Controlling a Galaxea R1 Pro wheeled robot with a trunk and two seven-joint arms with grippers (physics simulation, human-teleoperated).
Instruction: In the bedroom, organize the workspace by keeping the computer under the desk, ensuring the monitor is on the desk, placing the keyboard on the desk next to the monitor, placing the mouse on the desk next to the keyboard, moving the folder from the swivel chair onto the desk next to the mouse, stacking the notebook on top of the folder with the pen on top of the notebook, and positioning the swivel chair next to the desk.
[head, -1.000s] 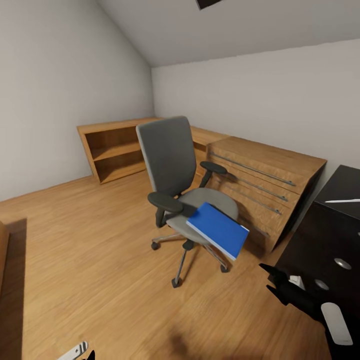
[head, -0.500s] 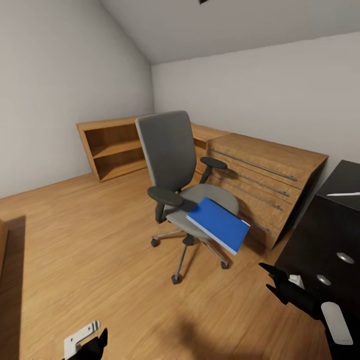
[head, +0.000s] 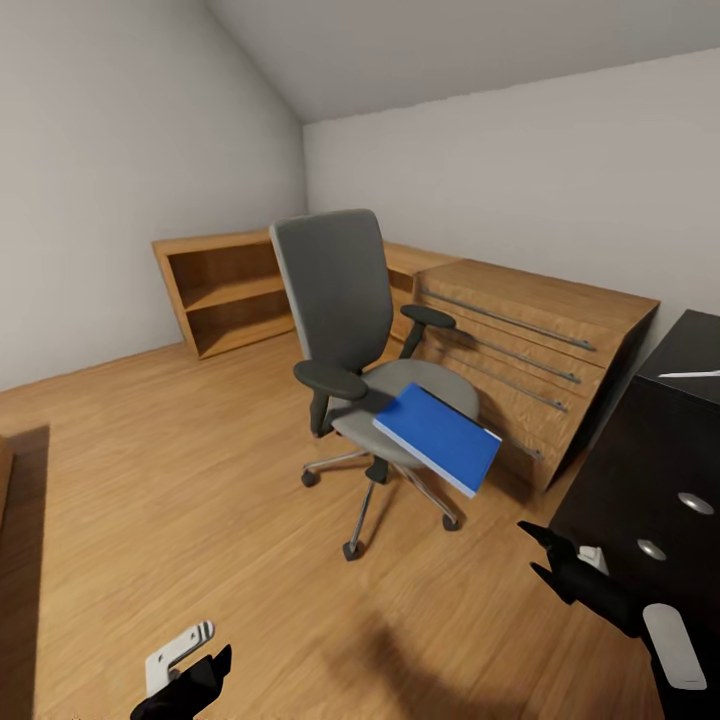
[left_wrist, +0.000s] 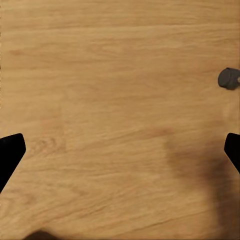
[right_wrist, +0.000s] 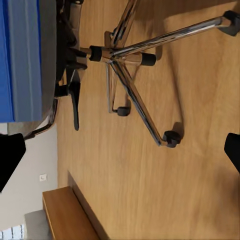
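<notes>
The grey swivel chair (head: 350, 320) stands mid-room on its chrome star base (right_wrist: 125, 55). A bright blue folder (head: 437, 437) lies tilted on the seat and hangs over its front edge; it also appears as the folder (right_wrist: 5, 60) in the right wrist view. At the right is the black desk (head: 640, 470), with silver knobs on its drawers and a thin white pen (head: 690, 374) on top. My right gripper (head: 537, 555) hovers open and empty near the desk's corner, right of the chair base. My left gripper (head: 200, 675) is low over the floor, and the left wrist view shows it open (left_wrist: 120, 155).
A light wooden drawer cabinet (head: 520, 345) stands right behind the chair, and an open wooden shelf unit (head: 225, 290) sits in the far corner. Bare wooden floor (head: 150, 470) stretches out left of the chair. One chair castor (left_wrist: 229, 78) sits near my left gripper.
My left gripper has risen into the head view at the bottom left. The picture has shifted slightly with the camera. The chair, folder and right gripper stay as they were.
</notes>
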